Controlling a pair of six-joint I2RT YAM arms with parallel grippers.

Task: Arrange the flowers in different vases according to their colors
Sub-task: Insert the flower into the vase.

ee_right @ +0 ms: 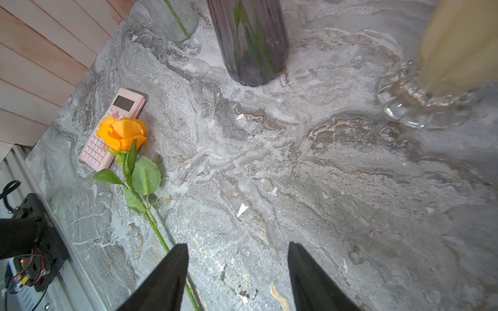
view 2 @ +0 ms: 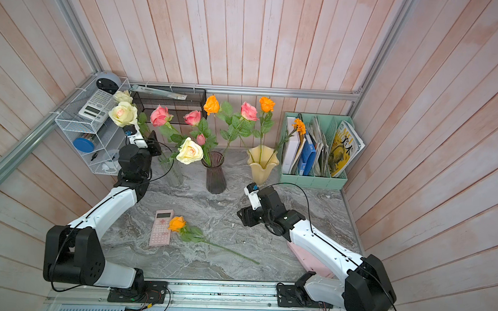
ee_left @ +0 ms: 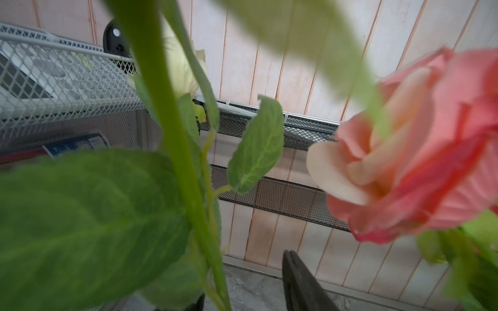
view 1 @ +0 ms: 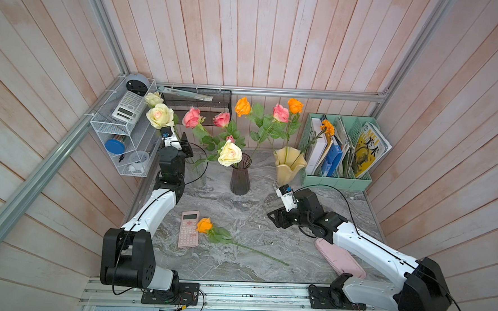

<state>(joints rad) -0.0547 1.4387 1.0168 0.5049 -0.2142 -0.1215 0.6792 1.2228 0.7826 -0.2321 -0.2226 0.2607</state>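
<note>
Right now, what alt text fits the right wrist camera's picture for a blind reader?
An orange rose lies on a grey marble table, its head at the edge of a pink calculator. The right gripper hangs open and empty near the stem, with the bases of a dark purple vase and a pale yellow vase beyond.

clear vase (view 1: 200, 173) partly behind left arm (view 1: 154, 211)

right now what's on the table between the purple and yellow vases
Nothing: bare marble table between purple vase and yellow vase, in the right wrist view.
</note>
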